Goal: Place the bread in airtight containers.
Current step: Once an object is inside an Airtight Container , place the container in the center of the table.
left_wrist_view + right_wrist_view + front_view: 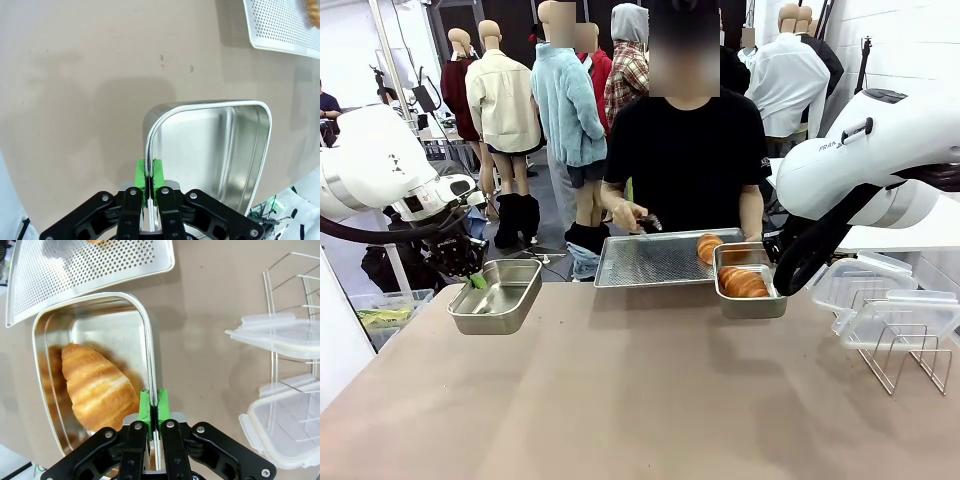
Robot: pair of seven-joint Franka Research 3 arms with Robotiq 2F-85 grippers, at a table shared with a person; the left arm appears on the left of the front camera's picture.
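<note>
Left jaws: closed on a wall of the empty tin (505,292), at the surface's (620,400) far-left edge.
Centre: perforated tray (650,262) with a loose croissant (707,247) at its right end; the person's hand (625,215) is above it, holding something I cannot make out.
Right jaws: closed on the side wall of the second tin (752,306); the boxed croissant (100,387) lies inside, just beside them.
Right: clear lids (880,300) on a wire rack (910,365).
Hidden: front view, right jaws behind the arm.

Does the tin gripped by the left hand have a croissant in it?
No, the tin whose rim the left hand pinches shows nothing but bare shiny steel inside.
</note>
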